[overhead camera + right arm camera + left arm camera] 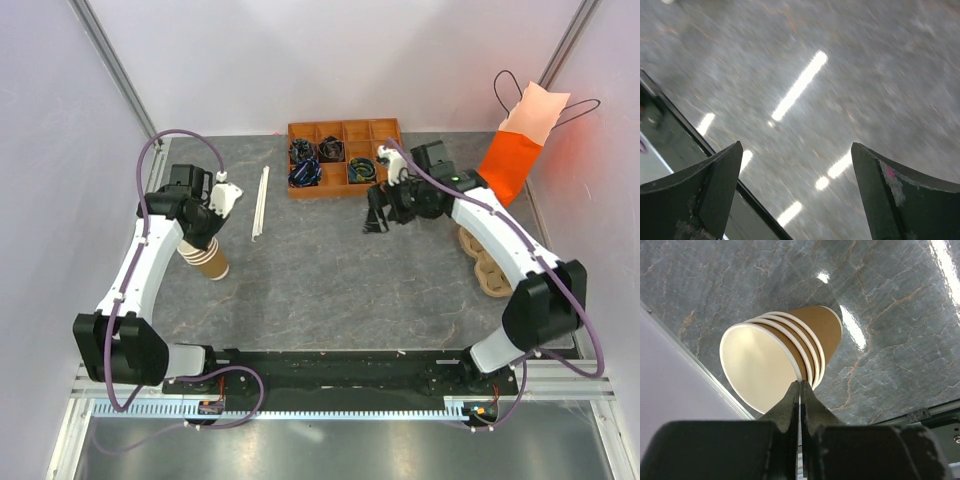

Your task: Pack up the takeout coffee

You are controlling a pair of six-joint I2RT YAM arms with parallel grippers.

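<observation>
The takeout coffee is out of view. A tilted stack of lidless tan paper cups point(208, 258) point(790, 352) is held up over the left of the table. My left gripper point(203, 238) point(800, 386) is shut, its fingertips pinched on the rim of the top cup, whose white inside faces the left wrist camera. My right gripper point(376, 214) point(796, 146) hangs open above the grey table, just in front of the wooden tray. Nothing lies between its fingers. The right wrist view is blurred and shows mostly tabletop.
A wooden compartment tray point(344, 131) holding dark items sits at the back centre. An orange and pink paper bag point(520, 140) stands at the back right. White sticks point(260, 200) lie left of the tray. Brown cardboard rings point(486, 264) lie under the right arm.
</observation>
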